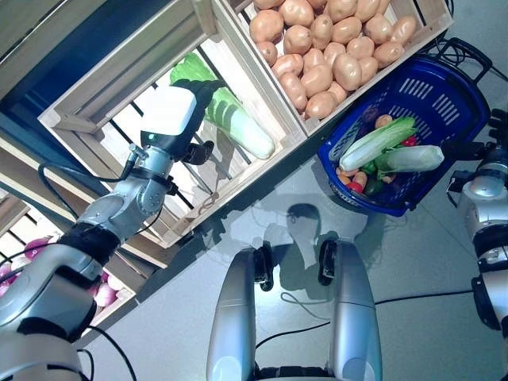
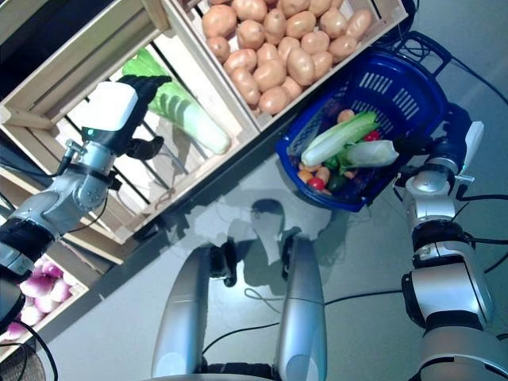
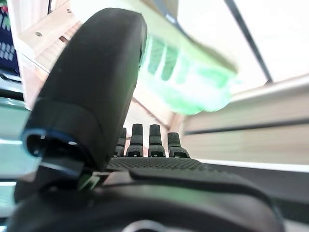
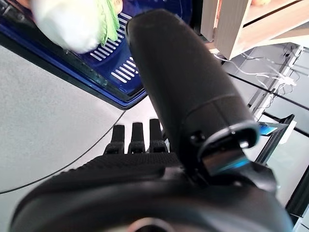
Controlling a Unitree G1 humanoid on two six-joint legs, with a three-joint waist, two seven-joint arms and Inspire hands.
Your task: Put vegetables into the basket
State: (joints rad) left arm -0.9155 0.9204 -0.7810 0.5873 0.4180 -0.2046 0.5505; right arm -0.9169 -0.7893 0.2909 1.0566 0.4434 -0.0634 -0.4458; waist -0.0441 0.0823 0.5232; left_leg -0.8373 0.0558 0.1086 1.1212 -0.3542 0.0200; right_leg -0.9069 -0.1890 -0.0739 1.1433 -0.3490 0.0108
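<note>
A long green-and-white napa cabbage (image 1: 238,123) lies in a slatted wooden crate (image 1: 95,103) on the shelf. My left hand (image 1: 171,115) reaches into that crate, its dark fingers straight over the cabbage's leafy end and its thumb (image 3: 91,87) beside the cabbage (image 3: 188,77); nothing is gripped. A blue plastic basket (image 1: 468,95) to the right holds two napa cabbages (image 1: 377,141) on top of small red, orange and green vegetables. My right hand (image 2: 432,147) is at the basket's near rim (image 4: 111,72), open and holding nothing.
A second crate full of potatoes (image 1: 325,40) sits between the cabbage crate and the basket. Purple onions (image 1: 32,246) show on a lower shelf at the left. Grey floor lies in front of the shelves.
</note>
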